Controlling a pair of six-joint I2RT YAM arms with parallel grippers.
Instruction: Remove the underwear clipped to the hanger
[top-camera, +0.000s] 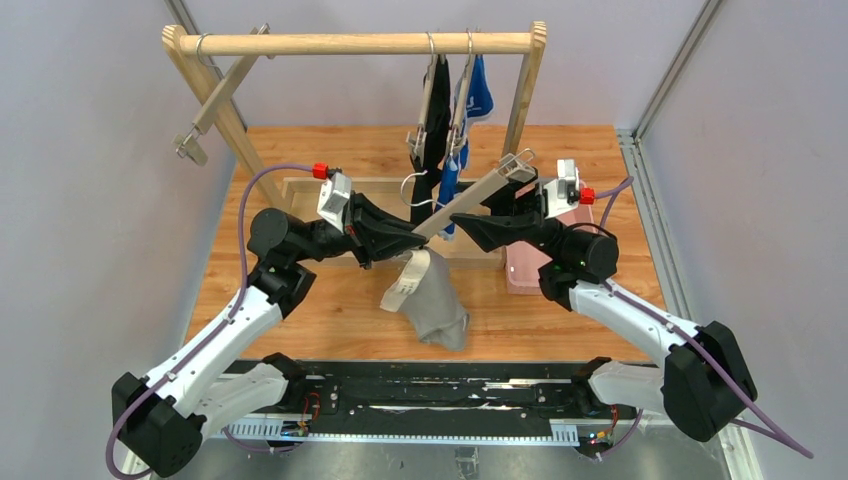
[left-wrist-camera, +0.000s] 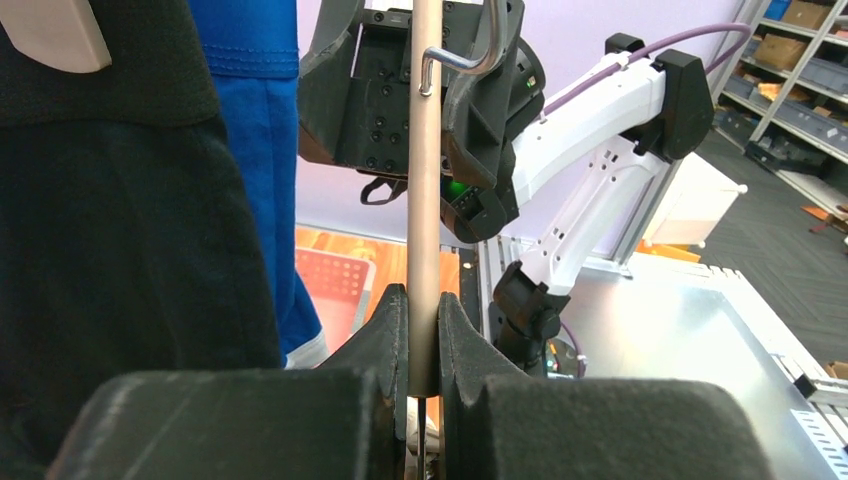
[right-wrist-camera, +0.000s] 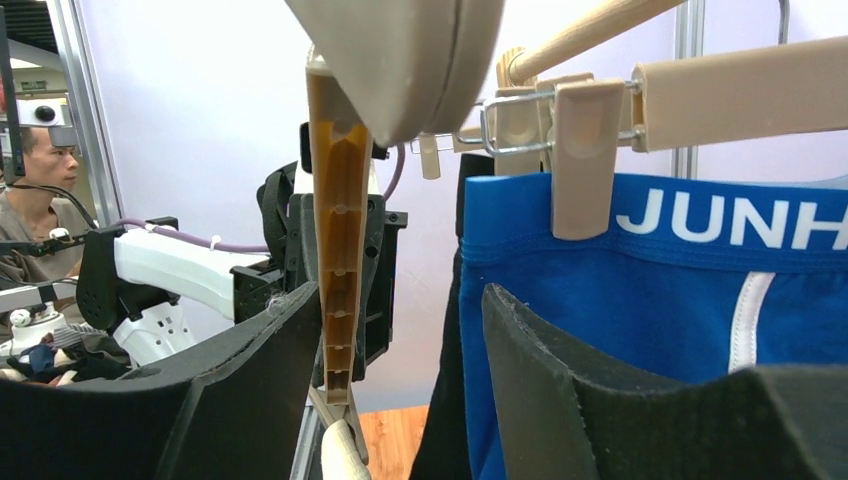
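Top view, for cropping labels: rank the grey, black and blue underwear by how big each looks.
1. Grey underwear: spread out, clearly the largest.
2. Black underwear and blue underwear: both hang edge-on as thin strips, too alike to rank.

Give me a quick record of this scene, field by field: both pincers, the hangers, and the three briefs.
left pincer: shut on the held hanger's bar
right pincer: open, a hanger clip between its fingers
held hanger: off the rod, slanted between the arms
grey brief: droops below the held hanger, near the left pincer
black brief: on a hanger on the rod
blue brief: clipped, on the rod
empty hanger: rod's left end
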